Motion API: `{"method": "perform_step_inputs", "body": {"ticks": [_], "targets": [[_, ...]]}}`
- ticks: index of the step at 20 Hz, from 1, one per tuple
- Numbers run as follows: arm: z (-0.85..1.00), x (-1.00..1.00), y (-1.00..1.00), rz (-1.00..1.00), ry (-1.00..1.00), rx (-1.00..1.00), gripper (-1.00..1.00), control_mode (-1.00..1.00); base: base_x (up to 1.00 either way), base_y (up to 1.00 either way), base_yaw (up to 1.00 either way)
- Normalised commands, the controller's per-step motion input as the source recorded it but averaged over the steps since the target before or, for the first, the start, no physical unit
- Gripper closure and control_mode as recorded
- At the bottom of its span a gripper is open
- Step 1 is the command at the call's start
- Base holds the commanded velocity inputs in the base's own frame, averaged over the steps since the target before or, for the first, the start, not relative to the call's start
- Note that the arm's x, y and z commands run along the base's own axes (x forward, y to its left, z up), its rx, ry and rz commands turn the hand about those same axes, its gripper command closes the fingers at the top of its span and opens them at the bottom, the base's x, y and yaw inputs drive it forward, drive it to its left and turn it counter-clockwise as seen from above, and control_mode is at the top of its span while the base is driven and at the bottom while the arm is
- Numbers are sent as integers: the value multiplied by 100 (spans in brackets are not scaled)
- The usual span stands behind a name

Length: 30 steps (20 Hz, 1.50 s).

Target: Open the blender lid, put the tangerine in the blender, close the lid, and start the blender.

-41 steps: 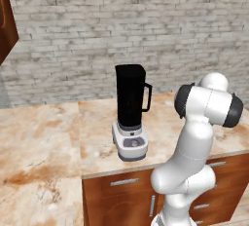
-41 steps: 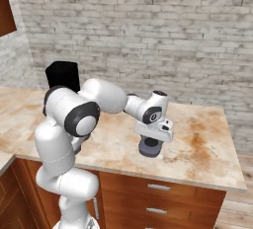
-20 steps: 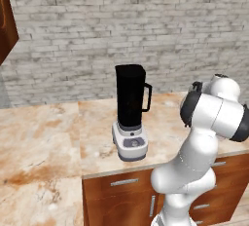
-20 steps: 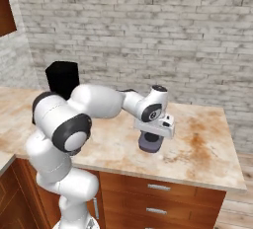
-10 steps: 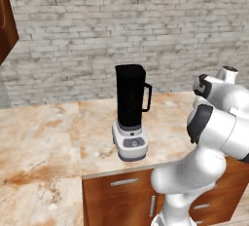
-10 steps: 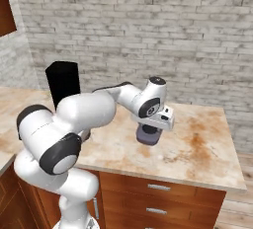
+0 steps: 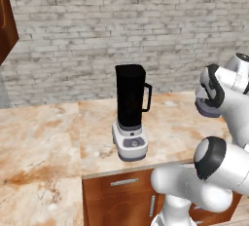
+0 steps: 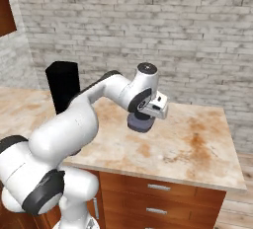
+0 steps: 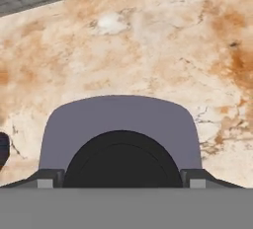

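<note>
The gripper [image 9: 121,181] sits right over the blender lid [image 9: 121,124]. In the hand view, one small dark finger tip [image 9: 47,177] shows at each side of the lid, with the round black knob [image 9: 122,161] between them. The fingers are spread wide, with the black knob filling the space between them. It looks like they hold the lid by its knob, but the view is too close to be sure they touch it.

From the right base view, the lid [image 8: 140,123] hangs under the white hand, low above the counter [image 8: 197,144], out to the right of the blender [image 8: 63,86]. From the left base view, the lid [image 7: 208,109] peeks out from behind the white arm, well apart from the blender [image 7: 130,113].

The blender stands upright on the marble counter [image 7: 44,137]. Its tall black jar [image 7: 129,96] has no lid on top. The black handle [image 7: 146,97] points to the right, and the grey base [image 7: 130,142] with its buttons faces the front edge.

Behind it all is a grey brick wall [image 7: 121,25]. Brown wood drawers [image 8: 163,193] sit under the counter.
</note>
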Motion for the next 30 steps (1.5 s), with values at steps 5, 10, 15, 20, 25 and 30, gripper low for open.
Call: {"method": "perform_step_inputs", "body": {"ticks": [5, 10, 15, 20, 25, 30], "targets": [[100, -20, 49, -1, -15, 0, 100, -100, 0, 0, 0], [99, -13, 51, -1, -6, 0, 100, -100, 0, 0, 0], [98, -6, 55, -3, -1, 0, 100, -100, 0, 0, 0], [72, 0, 71, -2, 0, -1, 100, -100, 0, 0, 0], [49, 0, 82, -1, 0, -2, 100, -100, 0, 0, 0], [46, 0, 68, 0, 0, -2, 100, -100, 0, 0, 0]]}}
